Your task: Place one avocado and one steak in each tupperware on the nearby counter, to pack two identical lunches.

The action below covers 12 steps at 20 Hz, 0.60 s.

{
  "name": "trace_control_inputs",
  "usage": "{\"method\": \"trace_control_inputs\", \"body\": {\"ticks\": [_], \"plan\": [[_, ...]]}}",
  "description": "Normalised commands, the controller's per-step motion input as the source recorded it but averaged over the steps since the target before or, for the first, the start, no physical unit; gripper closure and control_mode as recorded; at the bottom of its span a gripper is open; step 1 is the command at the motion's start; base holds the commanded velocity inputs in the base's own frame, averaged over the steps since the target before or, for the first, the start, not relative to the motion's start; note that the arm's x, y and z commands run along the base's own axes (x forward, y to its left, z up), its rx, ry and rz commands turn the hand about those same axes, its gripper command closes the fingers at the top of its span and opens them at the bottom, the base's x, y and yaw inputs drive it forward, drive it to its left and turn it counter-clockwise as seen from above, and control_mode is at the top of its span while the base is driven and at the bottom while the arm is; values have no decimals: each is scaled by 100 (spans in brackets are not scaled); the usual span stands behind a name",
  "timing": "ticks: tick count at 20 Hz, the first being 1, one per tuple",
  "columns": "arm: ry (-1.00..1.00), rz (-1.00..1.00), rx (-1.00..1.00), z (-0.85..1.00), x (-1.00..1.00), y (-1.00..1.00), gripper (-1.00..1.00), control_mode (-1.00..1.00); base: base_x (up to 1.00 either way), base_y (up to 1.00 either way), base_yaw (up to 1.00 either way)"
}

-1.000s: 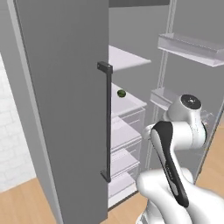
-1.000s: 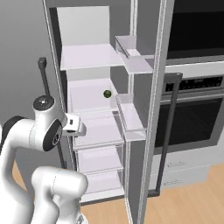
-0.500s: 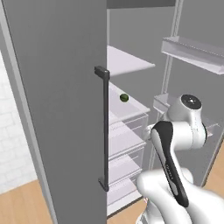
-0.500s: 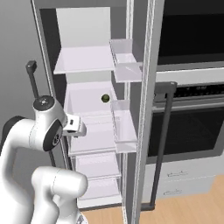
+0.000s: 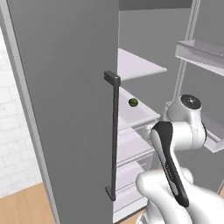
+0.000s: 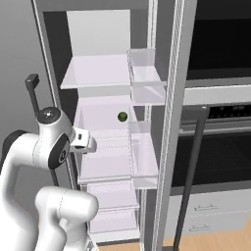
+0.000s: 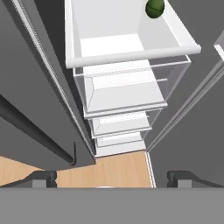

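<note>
Now I am fetching the first small round green avocado (image 6: 122, 116), which lies far back on the white middle shelf (image 6: 100, 113) of the open grey fridge, so my wide-open empty two-finger gripper (image 7: 112, 177) must next reach in.

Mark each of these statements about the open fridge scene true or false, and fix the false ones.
1. An avocado sits on a fridge shelf. True.
2. The claw grips the avocado. False: its jaws stand open and empty, well short of the fruit.
3. The fridge door with the dark handle is closed. False: it is swung open, with the shelves in plain sight.
4. An oven stands to the right of the fridge in the right base view. True.
5. A steak lies beside the avocado. False: nothing else can be seen on that shelf.
</note>
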Motion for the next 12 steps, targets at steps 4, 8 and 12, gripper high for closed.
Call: {"method": "trace_control_inputs", "body": {"ticks": [4, 8, 12], "plan": [[0, 0, 0, 0, 0, 0, -100, 100, 38, -26, 12], [0, 0, 0, 0, 0, 0, -100, 100, 30, -15, 3], [0, 0, 0, 0, 0, 0, -100, 100, 18, -13, -10]]}}
